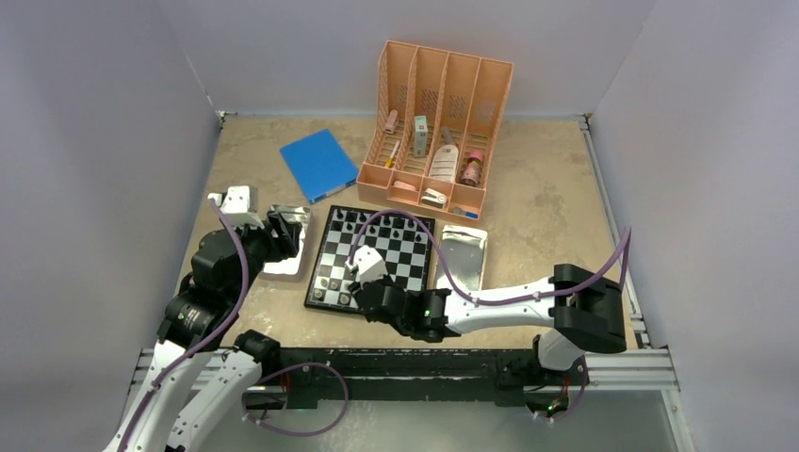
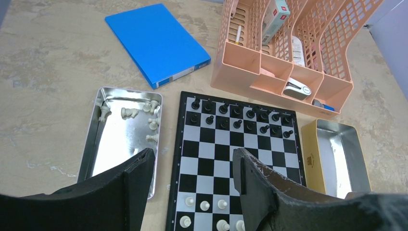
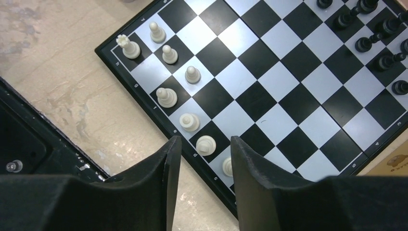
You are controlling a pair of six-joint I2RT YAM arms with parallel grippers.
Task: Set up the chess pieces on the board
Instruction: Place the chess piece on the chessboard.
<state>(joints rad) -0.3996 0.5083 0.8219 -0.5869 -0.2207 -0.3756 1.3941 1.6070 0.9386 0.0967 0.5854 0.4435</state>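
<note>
Left gripper [image 2: 192, 190] hangs with its black, matte fingers [image 2: 139, 180] wide apart and holding nothing, touching nothing. Its arm is folded, elbow raised, with the wrist tipped down above the near end of the left tray [image 2: 115, 144]. That shiny metal tray sits at 9 o'clock of the board [image 2: 211, 163], and a few loose white pieces [image 2: 144, 113] lie at its far end. The glossy checkered board rests mid-table [image 1: 546, 217]. Black pieces [image 2: 235, 118] fill its two far rows, and more white pieces [image 3: 166, 96] stand in the two near rows at its 7 o'clock corner. Right gripper [image 3: 202, 161] hovers over that corner with its jaws parted and clamped on nothing. One white piece stands just beyond the gap, and whether a fingertip touches it cannot be told. The right arm lies low, stretched from its base toward 9 o'clock. A second metal tray, the right tray [image 2: 337, 159], lies at the board's 3 o'clock. A flat blue book [image 2: 154, 43] lies at 11 o'clock, and a peach lattice organizer [image 2: 240, 57] stands at 1 o'clock.
</note>
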